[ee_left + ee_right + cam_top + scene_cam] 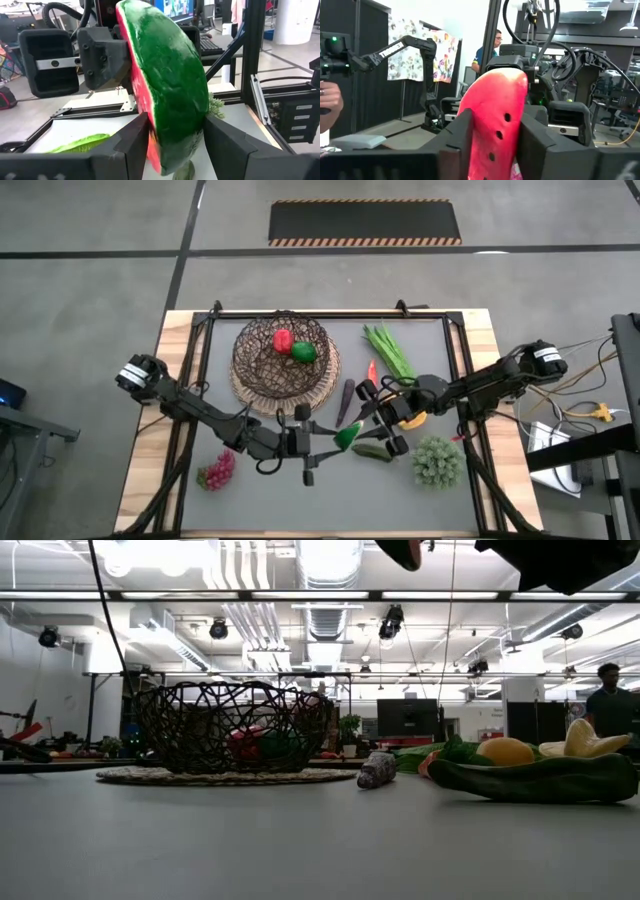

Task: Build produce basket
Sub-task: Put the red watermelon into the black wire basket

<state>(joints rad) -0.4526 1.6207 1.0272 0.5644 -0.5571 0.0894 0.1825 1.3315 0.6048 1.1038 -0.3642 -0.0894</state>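
The watermelon slice (347, 436) is suspended above the grey mat (260, 490), near the table's centre, between the two grippers. The left gripper (330, 442) reaches in from the left and pinches the slice; in its wrist view the green rind (170, 75) stands upright between both dark fingers (132, 142), which press against its sides. The right gripper (362, 420) reaches in from the right and also clamps the slice; in its wrist view the red flesh with dark seeds (495, 120) sits between its fingers (537, 140), touching both.

The basket (283, 358) rests at the far left-centre of the mat on its tan woven base (325, 385). Inside it lie a red pepper (282, 340) and a green pepper (304, 352), touching each other.

The remaining produce lies on the mat:
- Long green stalks (390, 350): far right of the basket.
- Dark eggplant (345, 400): just right of the basket.
- Cucumber (374, 451): below the right gripper.
- Yellow fruit (414, 420): partly hidden under the right arm.
- Red grapes (217, 471): near left.
- Leafy green bunch (437, 461): near right.

A person (492, 47) stands in the room beyond the table.
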